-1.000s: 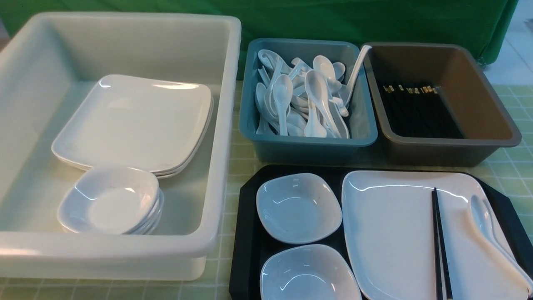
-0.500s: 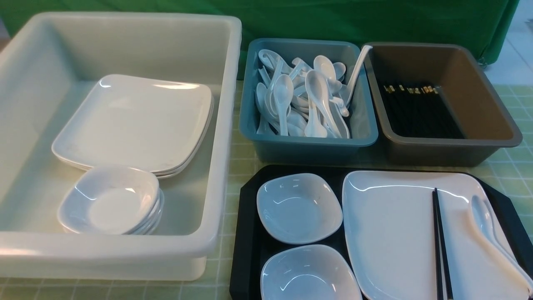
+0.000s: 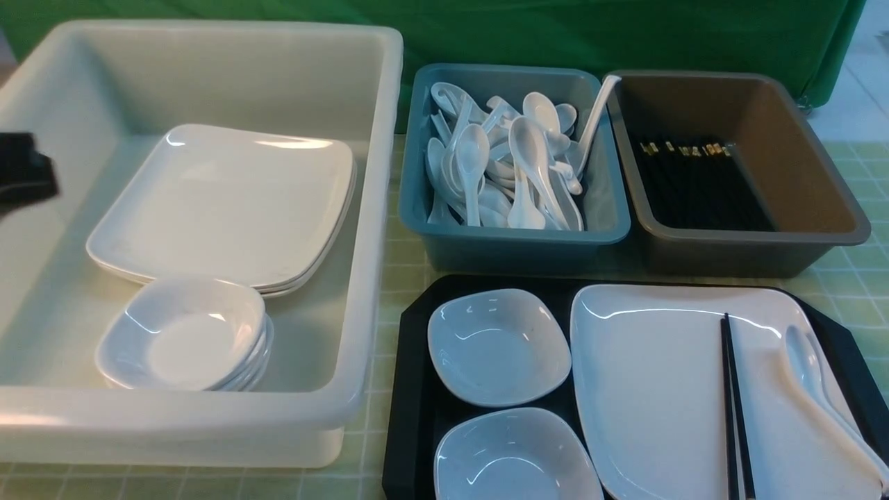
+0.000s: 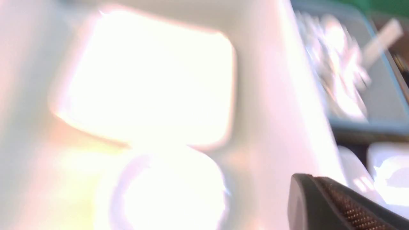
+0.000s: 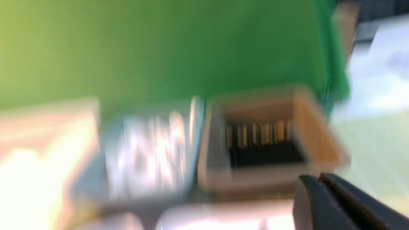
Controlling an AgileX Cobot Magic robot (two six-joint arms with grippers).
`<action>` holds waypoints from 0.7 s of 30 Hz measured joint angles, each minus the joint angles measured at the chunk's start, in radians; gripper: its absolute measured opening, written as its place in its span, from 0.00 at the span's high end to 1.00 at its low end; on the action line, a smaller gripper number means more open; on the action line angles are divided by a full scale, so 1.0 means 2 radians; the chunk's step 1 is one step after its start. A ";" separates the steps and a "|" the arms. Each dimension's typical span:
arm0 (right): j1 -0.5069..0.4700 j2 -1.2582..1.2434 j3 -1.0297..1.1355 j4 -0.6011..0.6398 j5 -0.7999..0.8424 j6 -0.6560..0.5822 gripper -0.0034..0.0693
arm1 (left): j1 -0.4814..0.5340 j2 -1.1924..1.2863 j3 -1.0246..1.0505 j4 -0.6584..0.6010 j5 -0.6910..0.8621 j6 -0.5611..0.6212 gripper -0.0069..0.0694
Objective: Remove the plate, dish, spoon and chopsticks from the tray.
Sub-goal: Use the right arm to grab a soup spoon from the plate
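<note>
On the black tray (image 3: 415, 333) lies the large white plate (image 3: 653, 389), with the black chopsticks (image 3: 733, 403) and the white spoon (image 3: 812, 375) resting on its right side. Two small white dishes (image 3: 496, 347) (image 3: 514, 458) sit on the tray to the plate's left. A dark part of my left arm (image 3: 24, 170) shows at the far left, over the white tub. In the blurred left wrist view my left gripper (image 4: 311, 178) is shut and holds nothing, above the tub's inside. My right gripper (image 5: 318, 179) is shut and holds nothing in its blurred wrist view; the front view does not show it.
The big white tub (image 3: 375, 208) on the left holds stacked plates (image 3: 222, 201) and stacked dishes (image 3: 184, 333). Behind the tray stand a teal bin (image 3: 514, 239) of spoons and a grey-brown tub (image 3: 750, 246) of chopsticks. A green cloth hangs behind.
A dark part of my left arm has come into the front view at the far left edge. Nothing on the tray or in the bins has moved.
</note>
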 joint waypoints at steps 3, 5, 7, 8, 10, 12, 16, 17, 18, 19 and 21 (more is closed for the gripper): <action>0.043 0.108 -0.079 -0.005 0.122 -0.031 0.95 | -0.018 0.044 -0.016 -0.075 0.007 0.066 0.93; 0.060 0.165 -0.105 -0.006 0.181 -0.045 0.95 | -0.047 0.064 -0.030 -0.100 0.007 0.096 0.93; 0.073 0.268 -0.148 -0.003 0.251 -0.077 0.96 | -0.115 0.088 -0.064 -0.084 0.006 0.080 0.93; 0.073 0.268 -0.148 -0.003 0.253 -0.079 0.96 | -0.120 0.091 -0.069 -0.076 0.006 0.075 0.93; 0.066 0.343 -0.172 0.000 0.266 -0.098 0.96 | -0.194 0.115 -0.098 -0.004 0.021 0.018 0.93; 0.047 0.395 -0.191 0.000 0.276 -0.119 0.96 | -0.255 0.135 -0.113 0.051 0.044 -0.024 0.93; -0.008 0.451 -0.213 0.019 0.288 -0.167 0.96 | -0.341 0.174 -0.120 0.099 0.071 -0.057 0.93; -0.032 0.465 -0.215 0.029 0.287 -0.184 0.96 | -0.365 0.190 -0.121 0.102 0.072 -0.060 0.93; -0.046 0.473 -0.215 0.034 0.287 -0.192 0.96 | -0.387 0.203 -0.121 0.104 0.069 -0.062 0.93; -0.056 0.481 -0.216 0.036 0.287 -0.198 0.95 | -0.401 0.209 -0.121 0.104 0.067 -0.062 0.93; -0.068 0.496 -0.216 0.038 0.282 -0.214 0.90 | -0.428 0.230 -0.122 0.103 0.049 -0.059 0.93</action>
